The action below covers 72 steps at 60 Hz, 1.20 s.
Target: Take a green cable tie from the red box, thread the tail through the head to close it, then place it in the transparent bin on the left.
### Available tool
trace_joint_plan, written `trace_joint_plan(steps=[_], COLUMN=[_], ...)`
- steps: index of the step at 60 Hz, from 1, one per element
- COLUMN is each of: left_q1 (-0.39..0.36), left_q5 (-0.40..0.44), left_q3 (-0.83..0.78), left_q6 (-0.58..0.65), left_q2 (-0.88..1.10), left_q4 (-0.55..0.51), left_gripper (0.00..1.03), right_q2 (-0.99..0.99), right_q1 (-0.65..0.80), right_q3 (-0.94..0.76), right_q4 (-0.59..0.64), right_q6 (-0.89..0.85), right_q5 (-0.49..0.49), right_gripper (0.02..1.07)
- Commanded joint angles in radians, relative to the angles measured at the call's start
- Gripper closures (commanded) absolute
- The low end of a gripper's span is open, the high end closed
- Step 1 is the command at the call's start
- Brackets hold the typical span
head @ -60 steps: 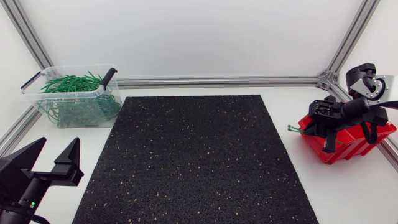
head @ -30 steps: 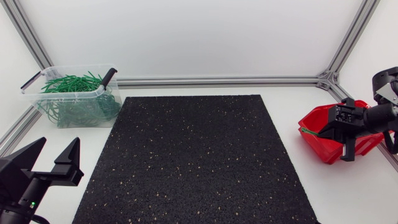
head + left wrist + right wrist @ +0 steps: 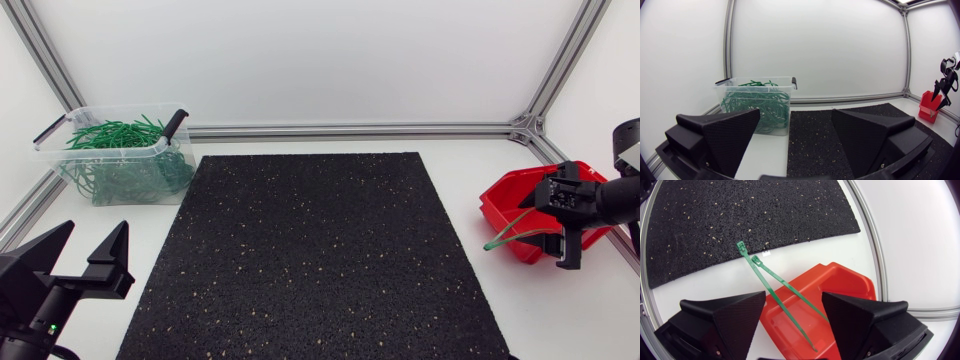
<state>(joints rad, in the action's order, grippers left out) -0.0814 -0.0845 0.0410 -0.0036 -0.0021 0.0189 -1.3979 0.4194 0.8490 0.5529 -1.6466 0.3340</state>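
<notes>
Two green cable ties (image 3: 767,277) lie side by side, tails inside the red box (image 3: 840,280) and heads out over the white table by the mat's edge. In the head view the ties (image 3: 508,235) stick out of the red box (image 3: 505,205) toward the mat. My right gripper (image 3: 552,218) hovers over the box, open; in its wrist view the right gripper (image 3: 792,317) has the ties below the gap, touching neither finger. My left gripper (image 3: 93,235) stands open and empty at the front left, the left gripper (image 3: 795,130) facing the transparent bin (image 3: 760,100).
The transparent bin (image 3: 120,160) at the back left holds several green ties. A black speckled mat (image 3: 310,250) covers the table's middle. Aluminium frame rails (image 3: 350,130) run along the back and sides.
My right gripper was shut near the box; it has shifted right and toward the front and opened. The ties now droop out of the box. The left arm has not moved.
</notes>
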Motion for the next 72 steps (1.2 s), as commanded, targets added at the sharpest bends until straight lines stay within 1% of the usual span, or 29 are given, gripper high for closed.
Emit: trace_joint_plan(steps=[1, 7, 12, 28, 32, 38, 43, 44, 45, 47, 52, 54, 72], left_q1=[0.005, 0.005, 0.006, -0.001, -0.003, -0.001, 0.002, 0.003, 0.003, 0.005, 0.005, 0.003, -0.001], left_q5=[-0.011, -0.011, -0.011, -0.011, -0.011, -0.011, -0.011, -0.011, -0.011, -0.011, -0.011, -0.011, -0.009], left_q3=[-0.039, -0.039, -0.039, -0.039, -0.039, -0.039, -0.039, -0.039, -0.039, -0.039, -0.039, -0.039, -0.039], left_q6=[-0.013, -0.013, -0.013, -0.013, -0.013, -0.013, -0.013, -0.013, -0.013, -0.013, -0.013, -0.013, -0.013], left_q2=[-0.007, -0.007, -0.007, -0.007, -0.007, -0.007, -0.007, -0.007, -0.007, -0.007, -0.007, -0.007, -0.007], left_q4=[-0.017, -0.016, -0.017, -0.016, -0.016, -0.016, -0.016, -0.017, -0.017, -0.016, -0.017, -0.017, -0.017], left_gripper=[0.04, 0.04, 0.04, 0.04, 0.04, 0.04, 0.04, 0.04, 0.04, 0.04, 0.04, 0.04, 0.04], right_q2=[0.017, 0.027, 0.050, 0.134, 0.135, 0.142, 0.148, 0.149, 0.151, 0.152, 0.158, 0.162, 0.157], right_q1=[-0.014, -0.030, -0.039, -0.060, -0.071, -0.091, -0.102, -0.105, -0.108, -0.111, -0.110, -0.110, -0.097], right_q3=[-0.019, -0.031, -0.059, -0.156, -0.160, -0.180, -0.220, -0.235, -0.243, -0.254, -0.268, -0.271, -0.281], right_q4=[0.008, 0.008, 0.013, 0.022, 0.022, 0.007, -0.059, -0.088, -0.102, -0.120, -0.148, -0.153, -0.206], right_q6=[-0.016, -0.018, -0.032, -0.091, -0.091, -0.090, -0.088, -0.088, -0.088, -0.088, -0.088, -0.090, -0.096], right_q5=[0.005, 0.007, 0.005, -0.020, -0.024, -0.038, -0.059, -0.067, -0.070, -0.075, -0.076, -0.076, -0.082], right_gripper=[0.08, 0.09, 0.13, 0.14, 0.18, 0.31, 0.42, 0.49, 0.52, 0.57, 0.64, 0.66, 0.66])
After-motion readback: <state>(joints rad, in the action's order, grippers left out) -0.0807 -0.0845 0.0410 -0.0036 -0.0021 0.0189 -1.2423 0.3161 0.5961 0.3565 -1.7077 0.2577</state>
